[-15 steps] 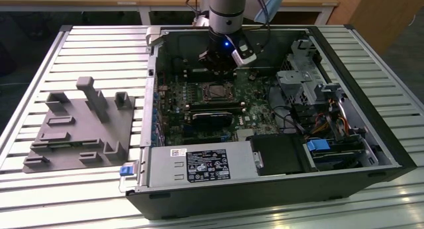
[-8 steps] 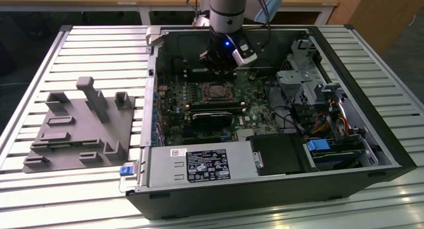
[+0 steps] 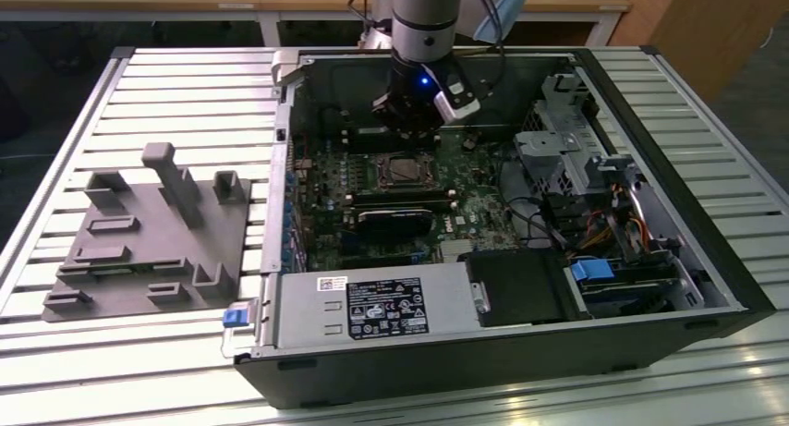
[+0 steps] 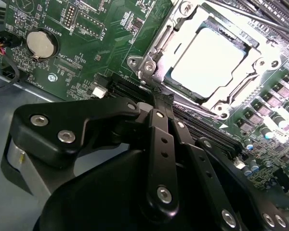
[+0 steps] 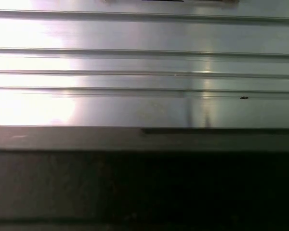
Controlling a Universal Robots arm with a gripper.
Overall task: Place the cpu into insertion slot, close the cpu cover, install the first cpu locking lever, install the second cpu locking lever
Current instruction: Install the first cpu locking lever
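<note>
A slatted metal table (image 3: 148,84) carries one open computer case (image 3: 690,250), and beside it, toward the exterior view's left, one grey fixture plate (image 3: 148,250) with several upright posts. Inside the case lies one green motherboard (image 3: 358,204); in the second wrist view it also shows one round coin battery (image 4: 41,44).

The single arm (image 3: 426,19) reaches down into the case, and its gripper (image 3: 405,121) hangs just above the socket area. In the second wrist view the black linkage bars (image 4: 161,159) converge toward a tip close to the socket's edge, so the fingers appear drawn together with nothing between them (the very tips are hard to make out).

There is one cpu (image 4: 209,60), and it already sits in the insertion slot, its pale metal top glaring under the light. One cpu cover (image 4: 159,53), the silvery frame, lies down flat around it, with the chip showing through its window. A thin locking lever (image 4: 267,24) runs along the socket's far side; I cannot tell whether it is latched, nor can I make out a second one with confidence.

Judging by this, the work stands at the levers. To do it well, the tip should meet the lever's free end squarely, press down and inward under the retaining hook, and avoid scraping the neighbouring capacitors (image 4: 274,122) or the memory slots (image 4: 207,130).
</note>
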